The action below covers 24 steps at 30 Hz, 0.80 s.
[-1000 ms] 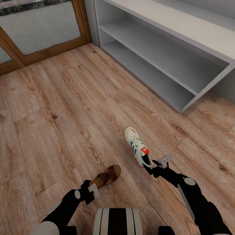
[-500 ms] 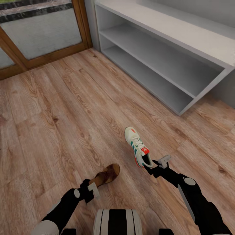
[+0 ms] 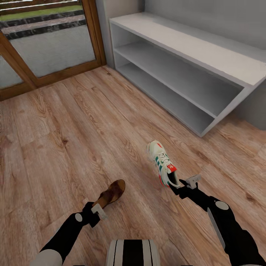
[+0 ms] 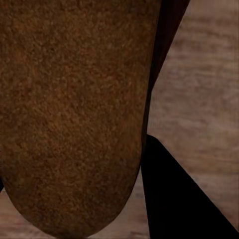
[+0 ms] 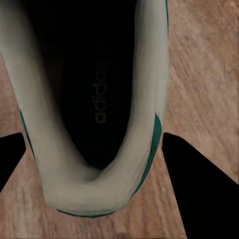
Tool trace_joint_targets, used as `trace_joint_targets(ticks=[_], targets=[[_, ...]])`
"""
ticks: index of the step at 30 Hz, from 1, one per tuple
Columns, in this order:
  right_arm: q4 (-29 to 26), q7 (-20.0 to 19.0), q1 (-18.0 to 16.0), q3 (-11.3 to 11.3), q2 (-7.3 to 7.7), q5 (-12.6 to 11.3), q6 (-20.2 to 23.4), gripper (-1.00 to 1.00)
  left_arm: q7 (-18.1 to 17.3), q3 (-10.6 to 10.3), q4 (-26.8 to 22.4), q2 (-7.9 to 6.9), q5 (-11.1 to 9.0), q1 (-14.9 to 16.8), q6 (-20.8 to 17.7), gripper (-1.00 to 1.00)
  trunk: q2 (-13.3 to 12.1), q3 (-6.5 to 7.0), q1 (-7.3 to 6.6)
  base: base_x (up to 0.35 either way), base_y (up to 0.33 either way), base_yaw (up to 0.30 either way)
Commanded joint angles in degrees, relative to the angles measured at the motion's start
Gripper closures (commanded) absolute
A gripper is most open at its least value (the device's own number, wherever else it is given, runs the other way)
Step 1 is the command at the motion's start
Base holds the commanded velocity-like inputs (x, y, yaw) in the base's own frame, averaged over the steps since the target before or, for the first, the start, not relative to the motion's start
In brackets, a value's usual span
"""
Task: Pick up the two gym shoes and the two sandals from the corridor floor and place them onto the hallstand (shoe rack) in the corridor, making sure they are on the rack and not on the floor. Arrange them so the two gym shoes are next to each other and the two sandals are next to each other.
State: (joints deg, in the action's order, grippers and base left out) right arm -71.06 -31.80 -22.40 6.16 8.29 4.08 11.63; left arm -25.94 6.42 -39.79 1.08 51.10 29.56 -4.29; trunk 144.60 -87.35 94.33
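One off-white gym shoe (image 3: 163, 164) with green stripes and a red tab hangs off my right gripper (image 3: 181, 186), which is shut on its heel. In the right wrist view the shoe's dark opening (image 5: 94, 99) sits between two black fingers (image 5: 199, 189). One brown sandal (image 3: 110, 193) is held at its heel end by my left gripper (image 3: 98, 209), shut on it; its footbed (image 4: 74, 114) is close in the left wrist view. Both are carried over the wood-plank corridor floor (image 3: 74, 122). The pale-grey hallstand (image 3: 207, 51) stands ahead to the right, its two open shelves bare. The other gym shoe and sandal are out of view.
A glass door in a brown wooden frame (image 3: 92, 33) stands at the far left, next to the hallstand's left end. A grey wall (image 3: 207, 14) rises behind the hallstand. My own trunk (image 3: 133, 253) shows at the lower edge.
The head camera has moved, so more of the hallstand's top and the door shows. My arms have spread slightly: the sandal went left, the gym shoe went right.
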Motion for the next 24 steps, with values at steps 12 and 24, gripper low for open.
trace_joint_targets(ticks=[12,24], targets=[[0.67,-0.12,0.25,2.9,-0.44,0.78,0.01,1.0,-0.53,36.86,0.73,0.19,-4.86,-2.05,16.29,1.0,-0.15,3.16,-0.31,0.0,0.0,0.0],[11.89,1.4,2.77,8.35,-0.27,0.76,-8.03,1.0,-0.68,39.33,0.91,0.23,-17.16,-8.22,20.28,1.0,-0.31,6.89,-0.62,0.0,0.0,0.0]])
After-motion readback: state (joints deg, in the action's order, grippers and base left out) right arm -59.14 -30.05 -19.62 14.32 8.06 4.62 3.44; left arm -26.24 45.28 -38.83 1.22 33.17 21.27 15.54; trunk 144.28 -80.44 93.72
